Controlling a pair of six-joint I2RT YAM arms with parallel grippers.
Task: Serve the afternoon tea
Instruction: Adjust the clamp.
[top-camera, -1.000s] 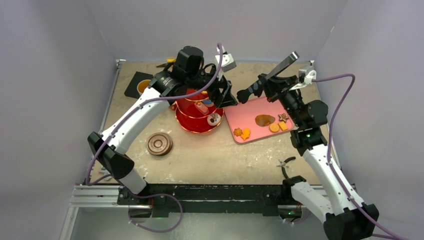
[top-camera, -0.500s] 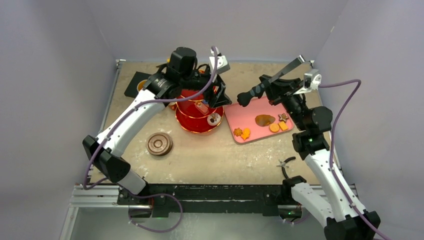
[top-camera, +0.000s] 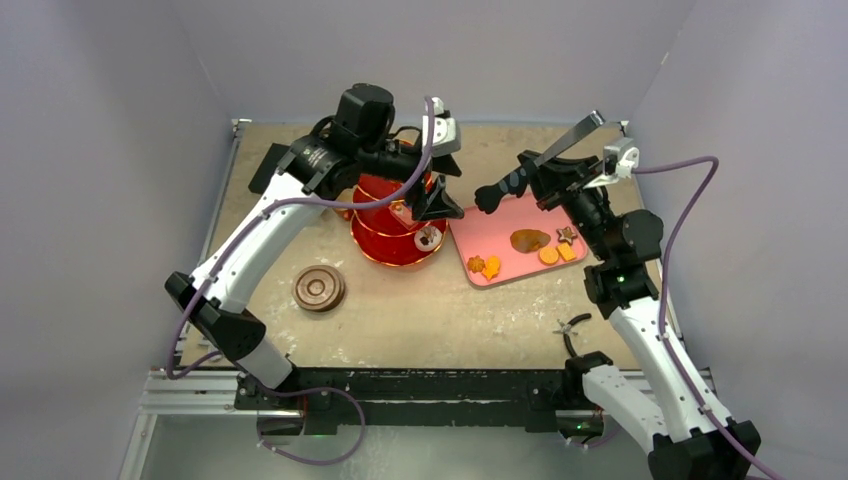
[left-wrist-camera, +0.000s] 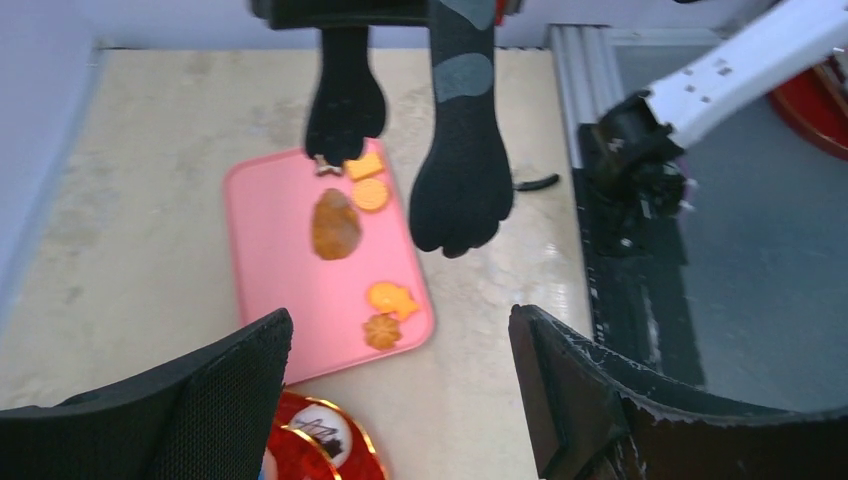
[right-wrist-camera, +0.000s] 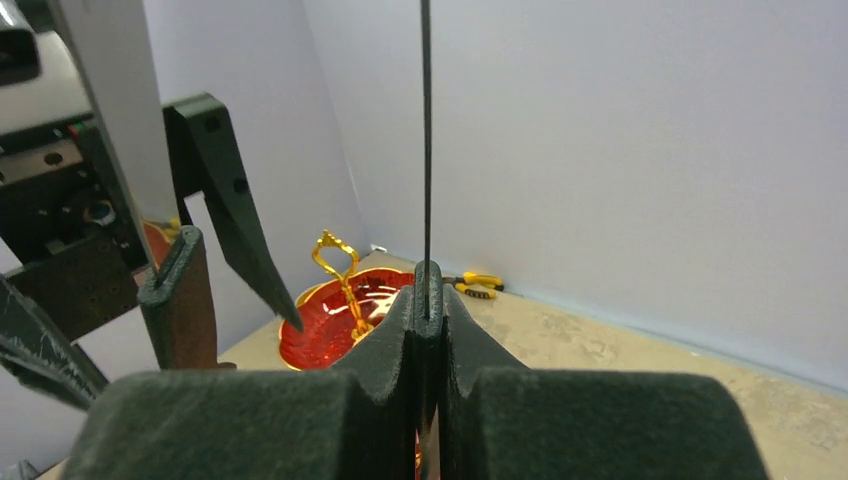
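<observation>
The red three-tier stand (top-camera: 392, 238) with gold rims stands at mid table; one white-and-chocolate pastry (top-camera: 428, 237) lies on its lowest tier. My left gripper (top-camera: 438, 204) is open and empty, hanging at the stand's right side above that tier, and it also shows in the left wrist view (left-wrist-camera: 400, 330). My right gripper (top-camera: 548, 168) is shut on the black tongs (top-camera: 490, 193) above the pink tray (top-camera: 500, 222). Several biscuits (top-camera: 529, 240) lie on the tray. A stack of brown saucers (top-camera: 319, 287) sits front left. The mug and copper cup are hidden.
A black mat (top-camera: 268, 166) lies back left, partly under my left arm. Small pliers (top-camera: 572, 325) lie front right. Yellow-handled pliers (right-wrist-camera: 475, 285) lie by the back wall. Grey walls close in the table on three sides.
My left gripper has shifted a little at the stand's right side and risen slightly. My right gripper lifted the tongs slightly a second ago and has held still since.
</observation>
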